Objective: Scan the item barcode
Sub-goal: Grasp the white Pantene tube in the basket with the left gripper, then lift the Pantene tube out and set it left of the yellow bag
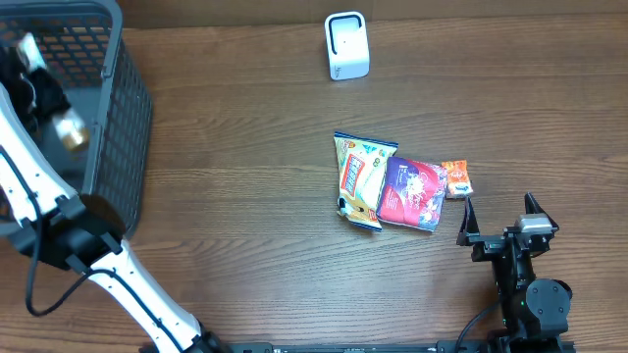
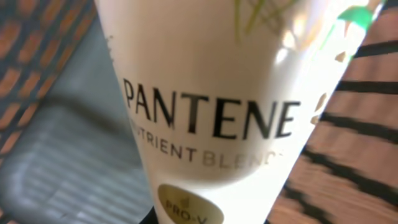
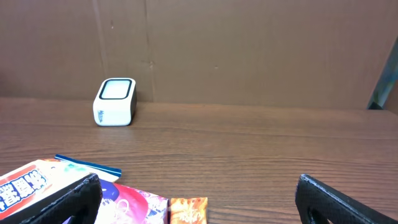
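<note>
Pantene bottle inside basket, far left of scanner, label filling left wrist view. Left gripper down in basket, jaws closed on bottle. Right gripper spread fully wide, holding nothing, near table edge, right of scanner. Yellow bag, purple bag and orange packet lie touching between scanner and right gripper.

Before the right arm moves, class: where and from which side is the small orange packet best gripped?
Probably by its near and far ends, from straight above: the small orange packet lies flat on the table, its left edge against the purple pouch, leaving no gap there. The open right gripper is nearest.
</note>
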{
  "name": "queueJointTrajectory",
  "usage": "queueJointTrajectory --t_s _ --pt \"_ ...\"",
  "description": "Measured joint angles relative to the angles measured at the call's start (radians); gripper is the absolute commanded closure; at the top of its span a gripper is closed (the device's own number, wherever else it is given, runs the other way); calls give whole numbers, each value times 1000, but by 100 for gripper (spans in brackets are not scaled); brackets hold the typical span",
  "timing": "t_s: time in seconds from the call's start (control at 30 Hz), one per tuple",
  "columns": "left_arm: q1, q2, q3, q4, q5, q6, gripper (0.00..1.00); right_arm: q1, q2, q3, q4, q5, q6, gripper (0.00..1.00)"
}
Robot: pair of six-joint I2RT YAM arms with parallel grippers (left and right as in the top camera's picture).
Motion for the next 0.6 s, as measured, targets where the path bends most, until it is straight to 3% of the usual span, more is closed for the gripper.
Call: queueJointTrajectory --t_s 0.2,0.4,0.6 --pt "-27 -18 275 -66 217 -44 96 0 0 0 0 0 0 0" --pt "-95 -137 295 -74 315 -74 96 0 0 0 0 0 0 0" --pt "-272 -251 301 -74 348 -76 96 0 0 0 0 0 0 0"
